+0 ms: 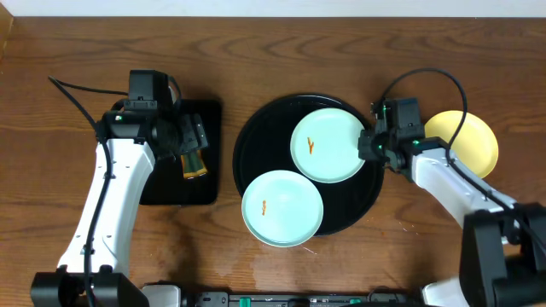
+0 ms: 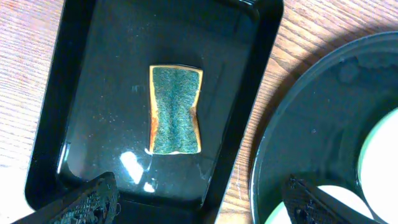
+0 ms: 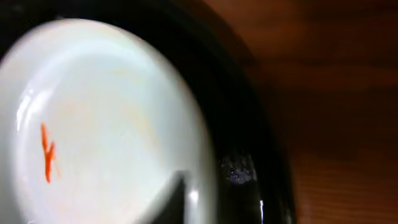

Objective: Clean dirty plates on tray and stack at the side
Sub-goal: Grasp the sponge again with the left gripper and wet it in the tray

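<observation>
On the round black tray (image 1: pixel 256 136) lie two mint-blue plates, each with an orange smear. The far plate (image 1: pixel 328 145) has its right rim between the jaws of my right gripper (image 1: pixel 368 143). In the right wrist view one dark finger (image 3: pixel 174 202) rests on that plate (image 3: pixel 112 124) and my right gripper (image 3: pixel 205 193) pinches its rim. The near plate (image 1: pixel 281 207) overhangs the tray's front rim. A pale yellow plate (image 1: pixel 469 141) sits on the table, right of the tray. My left gripper (image 1: pixel 189 141) (image 2: pixel 202 196) hangs open above a sponge (image 2: pixel 175 110).
The green and yellow sponge (image 1: pixel 194 164) lies in a rectangular black tray (image 1: pixel 209 115) (image 2: pixel 81 93) left of the round tray (image 2: pixel 311 124). A strip of bare wood separates the two trays. The right arm reaches past the yellow plate.
</observation>
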Controlling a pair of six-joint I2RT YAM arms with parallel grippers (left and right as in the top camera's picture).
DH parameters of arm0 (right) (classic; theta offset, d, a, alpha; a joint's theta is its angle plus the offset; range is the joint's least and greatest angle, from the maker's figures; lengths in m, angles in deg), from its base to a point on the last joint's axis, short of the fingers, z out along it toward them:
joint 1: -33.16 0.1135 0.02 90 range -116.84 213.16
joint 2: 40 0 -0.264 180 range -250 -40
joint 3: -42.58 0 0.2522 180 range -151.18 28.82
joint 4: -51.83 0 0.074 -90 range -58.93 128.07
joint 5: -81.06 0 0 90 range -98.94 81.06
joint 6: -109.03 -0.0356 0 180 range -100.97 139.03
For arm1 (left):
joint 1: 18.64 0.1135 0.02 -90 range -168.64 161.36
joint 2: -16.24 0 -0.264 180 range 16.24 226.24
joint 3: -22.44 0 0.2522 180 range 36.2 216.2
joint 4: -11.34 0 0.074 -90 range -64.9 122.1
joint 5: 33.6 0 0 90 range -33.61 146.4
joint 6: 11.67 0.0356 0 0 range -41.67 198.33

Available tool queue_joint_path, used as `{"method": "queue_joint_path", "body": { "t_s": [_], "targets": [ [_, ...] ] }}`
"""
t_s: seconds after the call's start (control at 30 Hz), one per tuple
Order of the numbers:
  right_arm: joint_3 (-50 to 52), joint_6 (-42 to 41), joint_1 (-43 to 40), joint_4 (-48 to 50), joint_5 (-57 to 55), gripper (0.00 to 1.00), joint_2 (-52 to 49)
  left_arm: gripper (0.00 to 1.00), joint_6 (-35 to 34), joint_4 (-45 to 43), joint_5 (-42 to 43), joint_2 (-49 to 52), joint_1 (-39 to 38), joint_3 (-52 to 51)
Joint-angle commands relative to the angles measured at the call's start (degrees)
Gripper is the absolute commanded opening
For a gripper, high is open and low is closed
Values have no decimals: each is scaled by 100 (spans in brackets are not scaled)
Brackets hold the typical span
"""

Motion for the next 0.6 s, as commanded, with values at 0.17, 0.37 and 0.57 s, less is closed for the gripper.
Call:
{"method": "queue_joint_path", "body": {
  "t_s": [0.17, 0.37, 0.57],
  "targets": [
    [2, 26, -4, 245, 146, 43, -273, 86, -24, 0, 55, 13, 11, 74],
    [-46, 343, -85, 249, 249, 41, -68, 78, -31, -365, -376, 186, 11, -262],
    [-46, 341, -70, 87, 494, 41, -4, 62, -393, -846, -743, 1049, 11, -614]
  ]
}}
